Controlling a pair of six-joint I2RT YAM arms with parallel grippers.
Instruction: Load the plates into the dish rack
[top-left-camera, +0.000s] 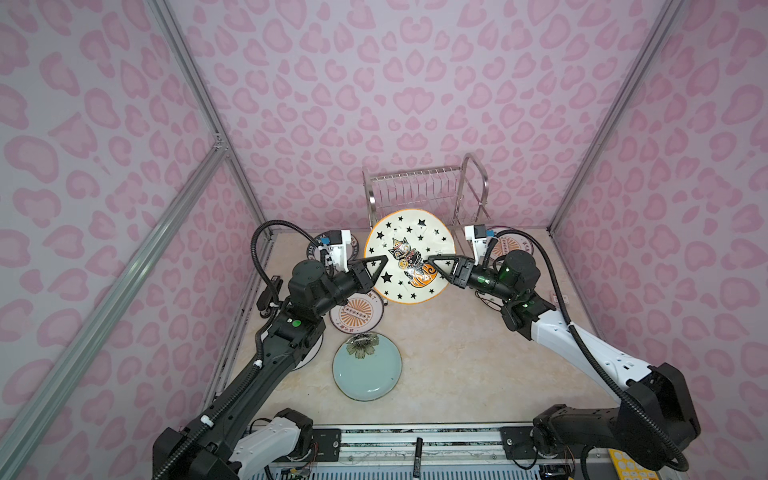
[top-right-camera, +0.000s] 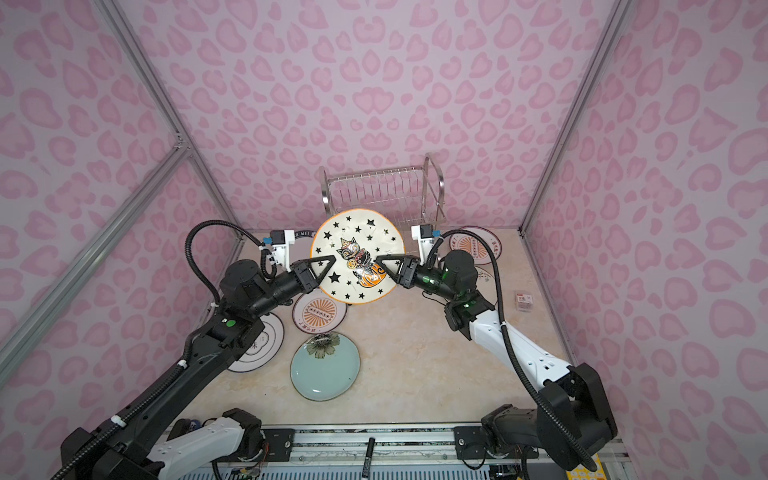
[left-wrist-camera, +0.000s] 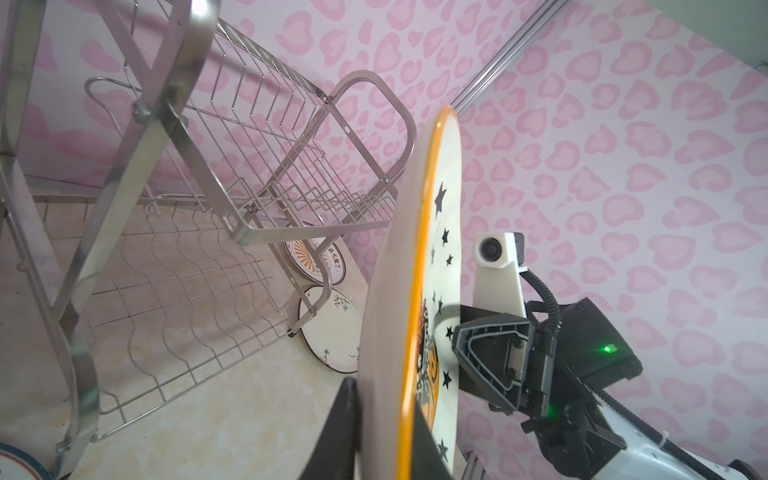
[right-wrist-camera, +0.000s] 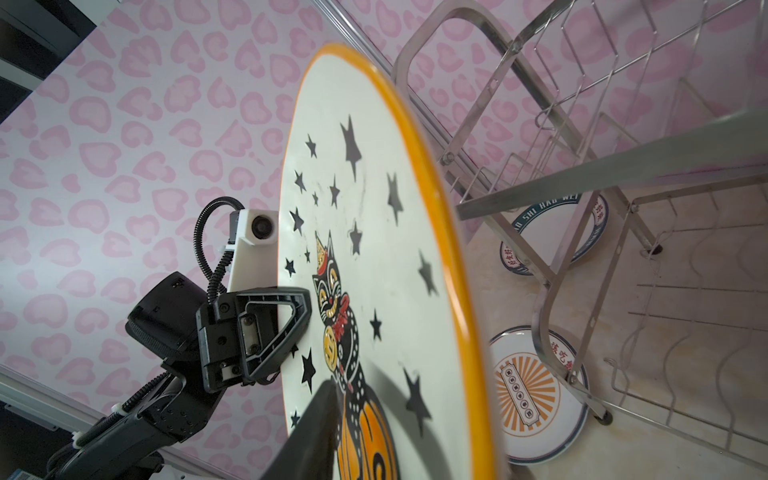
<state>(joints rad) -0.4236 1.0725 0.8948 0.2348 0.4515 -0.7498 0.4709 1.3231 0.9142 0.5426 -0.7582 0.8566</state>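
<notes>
While your left gripper (top-left-camera: 384, 261) clamps one rim of the star-and-cat plate (top-left-camera: 409, 245), raised on edge just in front of the dish rack (top-left-camera: 415, 187), your right gripper (top-left-camera: 432, 259) straddles the opposite rim; whether it presses, you cannot tell. Both rack tiers stand empty, nothing loaded yet. The teal flower plate (top-left-camera: 367, 370), a sunburst plate (top-left-camera: 357, 311) and others lie flat on the beige marbled tabletop (top-left-camera: 478, 353), inside pink heart-print walls (top-left-camera: 374, 83).
</notes>
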